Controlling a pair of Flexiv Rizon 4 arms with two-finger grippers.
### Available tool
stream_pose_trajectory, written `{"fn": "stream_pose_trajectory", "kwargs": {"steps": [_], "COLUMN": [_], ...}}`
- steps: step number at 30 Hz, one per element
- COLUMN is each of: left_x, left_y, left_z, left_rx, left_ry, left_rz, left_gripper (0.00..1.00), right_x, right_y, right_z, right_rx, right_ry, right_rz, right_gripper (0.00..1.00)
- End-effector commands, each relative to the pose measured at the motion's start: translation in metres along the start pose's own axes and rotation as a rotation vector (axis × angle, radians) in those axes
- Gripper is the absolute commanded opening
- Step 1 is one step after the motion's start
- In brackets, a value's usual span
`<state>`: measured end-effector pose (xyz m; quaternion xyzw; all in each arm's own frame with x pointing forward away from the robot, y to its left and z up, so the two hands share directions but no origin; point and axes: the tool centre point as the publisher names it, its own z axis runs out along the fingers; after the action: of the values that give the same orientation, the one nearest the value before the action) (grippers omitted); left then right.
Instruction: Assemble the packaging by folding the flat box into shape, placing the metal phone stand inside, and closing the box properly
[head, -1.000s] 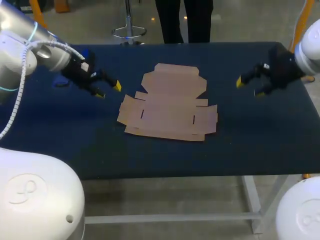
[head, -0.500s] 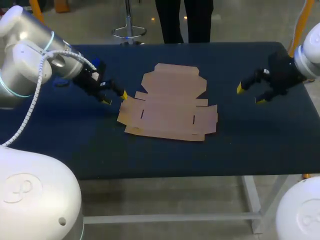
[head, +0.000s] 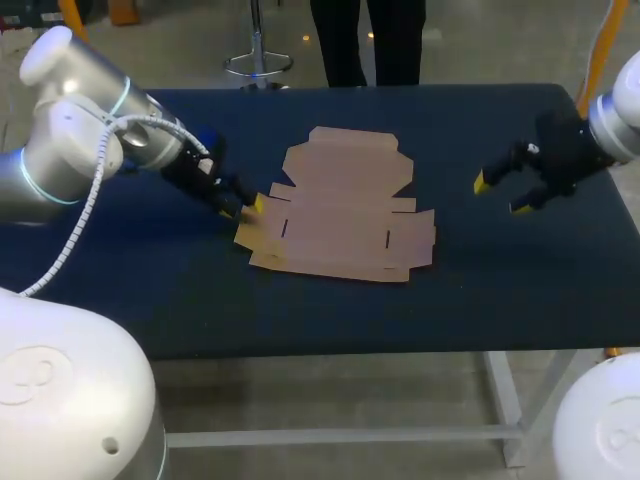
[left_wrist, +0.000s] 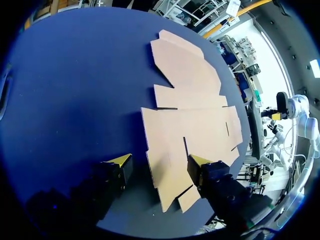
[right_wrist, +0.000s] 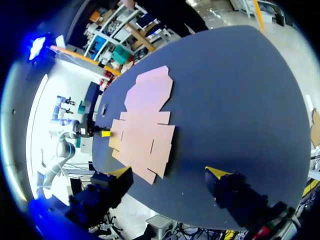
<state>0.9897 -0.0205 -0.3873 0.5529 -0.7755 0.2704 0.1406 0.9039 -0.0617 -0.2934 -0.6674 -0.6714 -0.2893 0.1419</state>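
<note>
On the table (head: 480, 280) a flat box (head: 335, 205) unfolded, left fingers (left_wrist: 121, 160) apart astride its edge, right fingers (head: 481, 181) apart, neither gripping.

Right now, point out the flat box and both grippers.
flat box (head: 335, 215): head view, centre panel.
left gripper (left_wrist: 160, 161): left wrist view, midway between fingertips.
right gripper (head: 500, 195): head view, midway between fingertips.

Bare tabletop (head: 455, 245) separates right fingers (head: 481, 182) from flat box (head: 340, 225).
</note>
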Motion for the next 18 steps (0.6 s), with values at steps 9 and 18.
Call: {"fn": "stream_pose_trajectory", "kwargs": {"steps": [9, 18], "left_x": [-0.007, -0.006], "left_y": [-0.004, 0.010], "left_z": [0.012, -0.006], "left_rx": [-0.032, -0.010], "left_ry": [0.019, 0.039], "left_rz": [-0.056, -0.152], "left_gripper": [0.00, 0.00], "right_x": [0.000, -0.001], "right_y": [0.000, 0.000], "right_z": [0.000, 0.001], "right_rx": [0.014, 0.018], "right_ry": [0.001, 0.002], "right_rz": [0.003, 0.008], "right_gripper": [1.00, 1.00]}}
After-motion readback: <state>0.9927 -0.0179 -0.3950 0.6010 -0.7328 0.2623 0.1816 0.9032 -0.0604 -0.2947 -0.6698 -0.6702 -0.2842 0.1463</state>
